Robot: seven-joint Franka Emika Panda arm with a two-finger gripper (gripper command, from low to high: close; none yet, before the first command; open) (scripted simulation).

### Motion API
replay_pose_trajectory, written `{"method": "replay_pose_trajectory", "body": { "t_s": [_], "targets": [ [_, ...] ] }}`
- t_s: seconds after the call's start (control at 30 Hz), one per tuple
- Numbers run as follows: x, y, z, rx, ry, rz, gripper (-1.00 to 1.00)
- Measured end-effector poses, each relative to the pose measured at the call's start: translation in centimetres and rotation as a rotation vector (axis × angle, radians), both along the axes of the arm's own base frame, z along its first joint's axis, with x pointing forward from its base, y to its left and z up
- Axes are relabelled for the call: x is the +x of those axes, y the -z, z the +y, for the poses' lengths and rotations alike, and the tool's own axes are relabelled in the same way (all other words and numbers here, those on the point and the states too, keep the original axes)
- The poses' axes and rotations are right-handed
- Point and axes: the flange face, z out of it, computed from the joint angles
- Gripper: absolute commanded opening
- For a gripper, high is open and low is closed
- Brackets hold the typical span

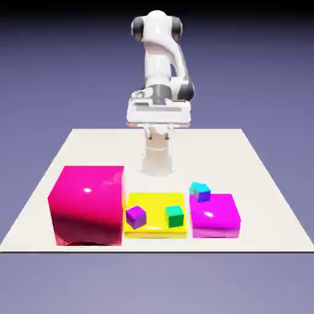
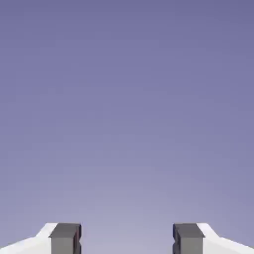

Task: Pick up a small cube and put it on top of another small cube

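blue-violet backdrop; jaws wide, empty. beside the magenta block [image 1: 214,211], the teal cube [image 1: 194,187] crowds the blue cube [image 1: 202,192]; a descending gripper [image 1: 159,136] could knock both.

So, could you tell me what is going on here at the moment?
The robot arm's gripper is open and holds nothing, raised above the far part of the table. Its job is to put one small cube on another. Small purple and green cubes sit at the yellow block, and a blue one is by the magenta block.
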Motion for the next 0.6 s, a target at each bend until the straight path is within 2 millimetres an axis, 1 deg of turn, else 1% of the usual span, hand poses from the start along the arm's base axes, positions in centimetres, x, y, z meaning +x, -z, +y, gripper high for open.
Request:
{"method": "replay_pose_trajectory", "body": {
  "t_s": [0.3, 0.6],
  "targets": [
    [-0.1, 3.5, 3.4, -0.259, -0.419, 0.095, 0.00],
    [-0.9, 7.1, 6.9, -0.502, -0.867, 0.154, 0.00]
  ]
}}
